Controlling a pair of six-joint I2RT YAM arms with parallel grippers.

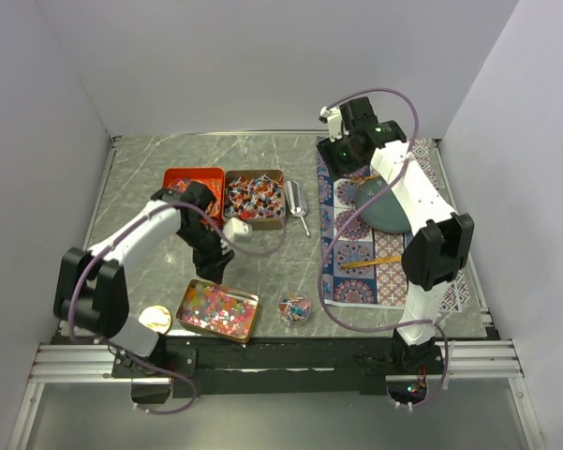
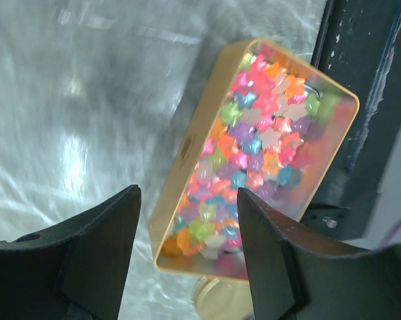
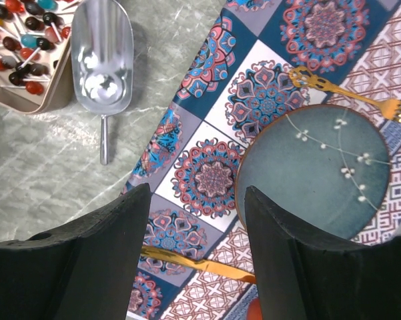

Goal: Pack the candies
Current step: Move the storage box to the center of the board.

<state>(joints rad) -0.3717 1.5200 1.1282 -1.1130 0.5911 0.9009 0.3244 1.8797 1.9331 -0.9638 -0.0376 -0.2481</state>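
Candies [image 2: 253, 160] lay in the gold tin [image 2: 190, 143] at near left, close to the left gripper [image 2: 187, 203], whose jaws were apart and empty. Right gripper [image 3: 197, 200] hovered far right over the patterned mat, likewise apart, empty.

I work in a robotics lab test cell; plain white panels [image 1: 262, 56] box in my marble-patterned desk [image 1: 140, 187]; an aluminium rail [image 1: 75, 361] runs along its near edge.
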